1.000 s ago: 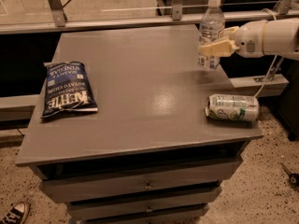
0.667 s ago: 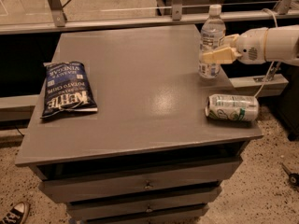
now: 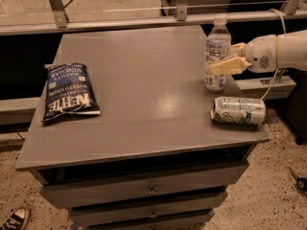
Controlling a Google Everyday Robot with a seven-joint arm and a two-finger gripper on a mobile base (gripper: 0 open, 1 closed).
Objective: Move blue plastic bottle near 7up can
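Observation:
The blue plastic bottle (image 3: 217, 38) is clear with a white cap and stands upright near the table's right edge. My gripper (image 3: 219, 63) reaches in from the right and is opening around the bottle at its lower half, with one cream finger (image 3: 224, 67) across its front. The 7up can (image 3: 238, 110) lies on its side at the table's front right corner, a short way in front of the bottle and apart from it. I cannot tell whether the bottle's base touches the table.
The grey table (image 3: 153, 80) has drawers (image 3: 151, 190) below. A dark blue chip bag (image 3: 68, 92) lies flat at the left. A metal rail (image 3: 144, 20) runs behind the table. A shoe (image 3: 14, 219) shows at the floor's bottom left.
My gripper has carried the bottle from the back right of the table toward the front, closer to the can. The can and the chip bag have not moved.

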